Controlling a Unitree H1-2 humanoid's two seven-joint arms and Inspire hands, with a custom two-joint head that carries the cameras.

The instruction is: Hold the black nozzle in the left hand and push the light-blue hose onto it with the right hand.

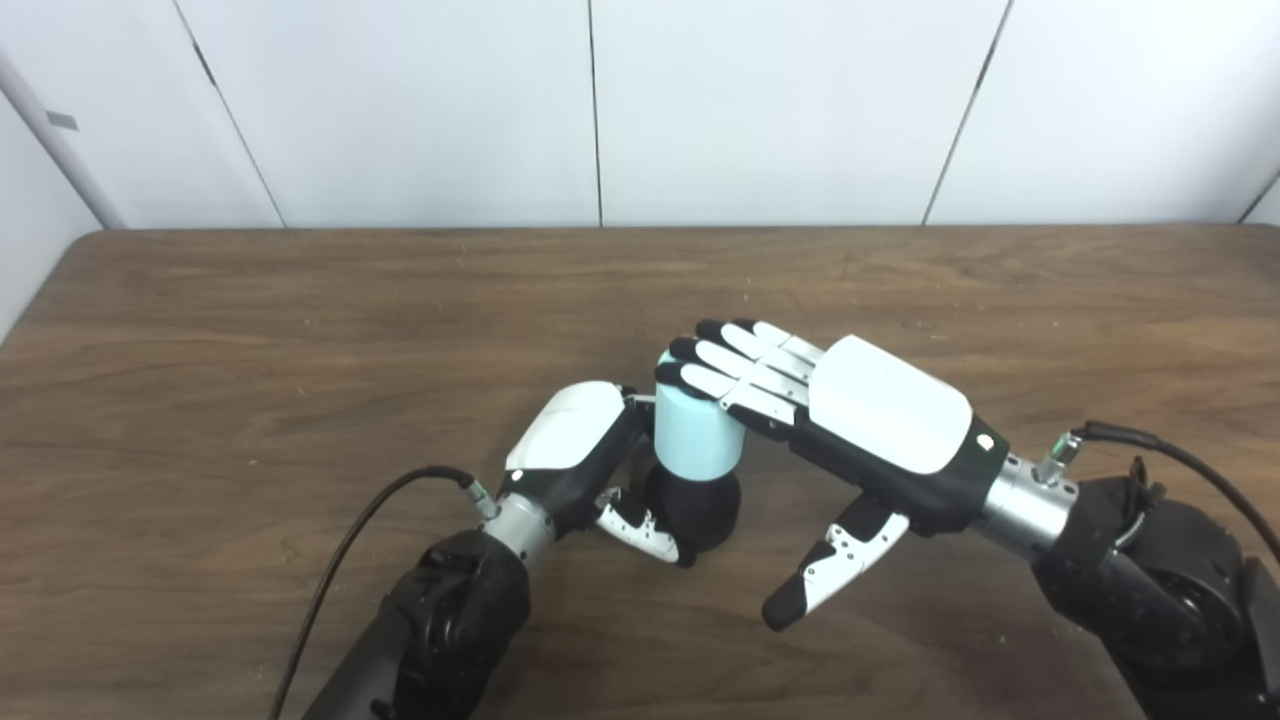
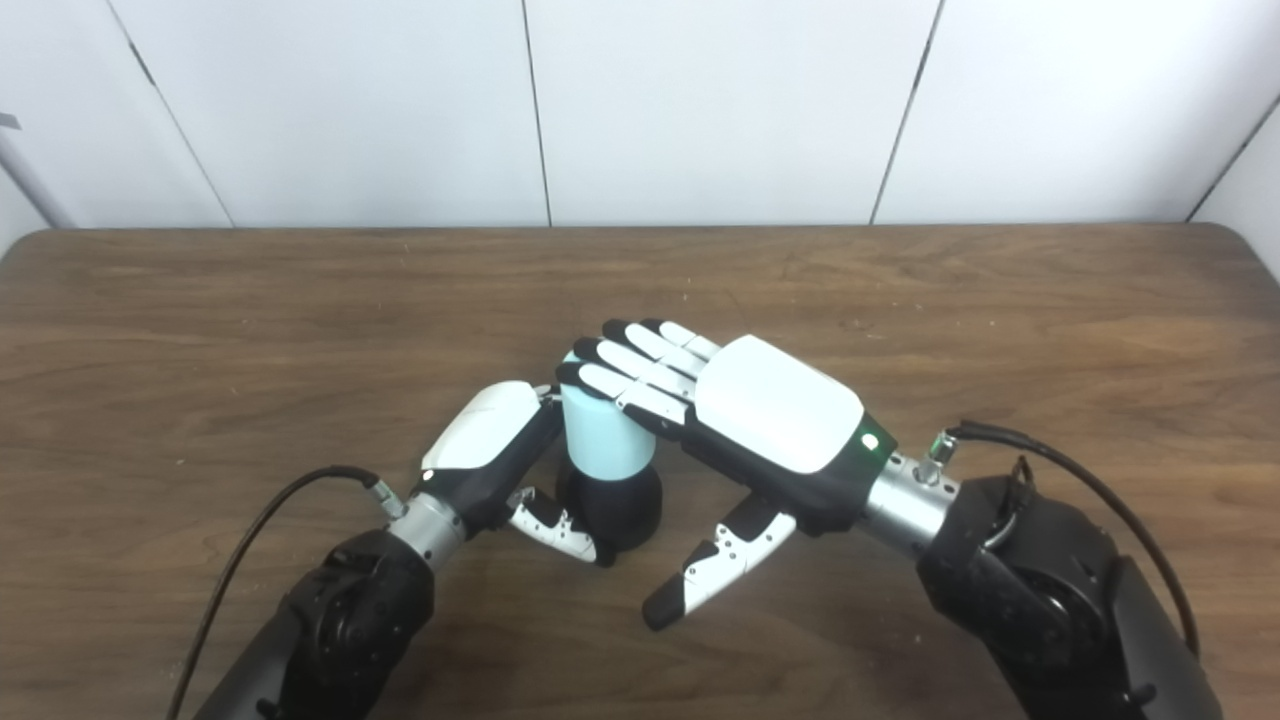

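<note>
On the left, the left hand (image 1: pixel 572 440) wraps the black nozzle (image 1: pixel 700 512) low down, its thumb curled across the front of the dark base and the rest of the hand behind it, so the nozzle stands upright on the table (image 1: pixel 250 330) near the middle, close to the robot. The grip looks closed and firm, though the far fingers are hidden behind the parts.

Directly above the nozzle sits the light-blue hose (image 1: pixel 694 432), a short pale cylinder standing upright with its lower end meeting the top of the black piece. It appears already seated on the nozzle; how deep it has gone cannot be told, since the joint is partly covered.

To the right, the right hand (image 1: pixel 860 425) holds nothing: its fingers are stretched out flat and lie over the top of the hose, touching or just above it, with the thumb hanging free toward the table.

By my reading, the holding and fitting are done, and what remains is at most a last press down with the flat fingers to seat the hose fully.
</note>
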